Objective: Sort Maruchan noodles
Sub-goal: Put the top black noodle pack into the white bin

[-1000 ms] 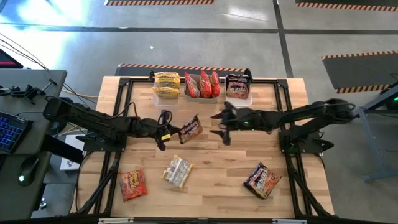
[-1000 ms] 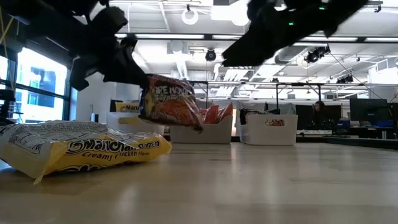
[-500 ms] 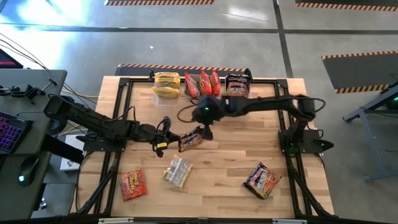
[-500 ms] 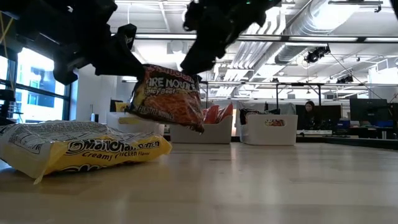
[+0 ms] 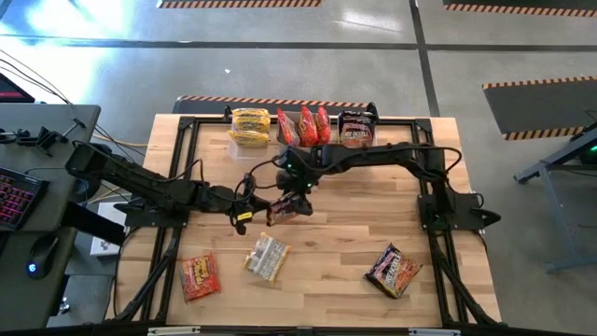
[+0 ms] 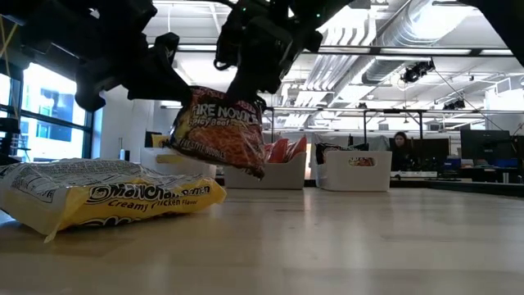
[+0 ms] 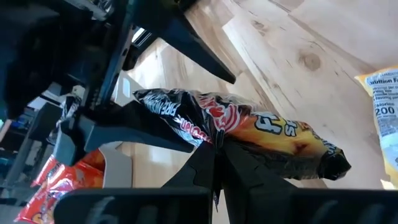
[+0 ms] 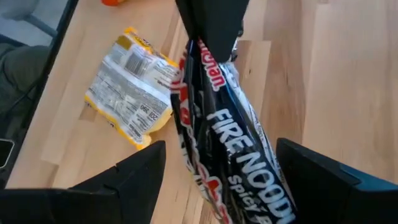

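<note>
Mid-handover: the left hand pinches the dark packet above mid-bench, while the right hand, jaws wide, straddles it. Next, the right should close, then the left release.

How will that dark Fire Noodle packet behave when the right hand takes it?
Held by one edge in the left hand, the dark packet hangs tilted without folding, so probably light, fairly stiff. Its glossy wrapper looks slippery; the open right hand should probably clamp firmly.
</note>
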You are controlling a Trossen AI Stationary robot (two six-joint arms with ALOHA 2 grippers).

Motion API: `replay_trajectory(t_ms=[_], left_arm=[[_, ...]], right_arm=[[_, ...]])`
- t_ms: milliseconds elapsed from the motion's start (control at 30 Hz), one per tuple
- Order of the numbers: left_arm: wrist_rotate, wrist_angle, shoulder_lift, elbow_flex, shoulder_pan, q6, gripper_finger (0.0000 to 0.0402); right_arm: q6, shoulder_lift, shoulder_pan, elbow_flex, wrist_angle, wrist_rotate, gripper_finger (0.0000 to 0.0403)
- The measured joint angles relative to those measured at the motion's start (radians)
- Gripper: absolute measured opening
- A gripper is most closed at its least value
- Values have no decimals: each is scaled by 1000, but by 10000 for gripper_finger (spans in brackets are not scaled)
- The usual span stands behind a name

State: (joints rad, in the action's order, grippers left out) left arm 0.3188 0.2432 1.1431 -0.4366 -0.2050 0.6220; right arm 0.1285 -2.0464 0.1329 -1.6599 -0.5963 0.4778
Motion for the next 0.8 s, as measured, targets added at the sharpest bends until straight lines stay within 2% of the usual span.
replay_trajectory(t_ms=[100,233,500,600,700,800], left_arm=[[1,1,0,0,1,-38,2],[13,1,0,0,2,-42,13],[19,3,-1,0,2,-52,33],[62,3,-1,0,1,-119,43],[89,4,-1,0,1,-197,56],[80,17,-1,4,3,-246,67]], right_arm=[[-40,0,0,3,-6,-54,274],[-43,0,0,4,-17,-130,236],[17,0,-14,5,-22,-119,132],[35,0,-18,6,-26,-108,100],[35,2,-17,6,-34,-107,83],[34,19,-17,6,-63,-108,82]])
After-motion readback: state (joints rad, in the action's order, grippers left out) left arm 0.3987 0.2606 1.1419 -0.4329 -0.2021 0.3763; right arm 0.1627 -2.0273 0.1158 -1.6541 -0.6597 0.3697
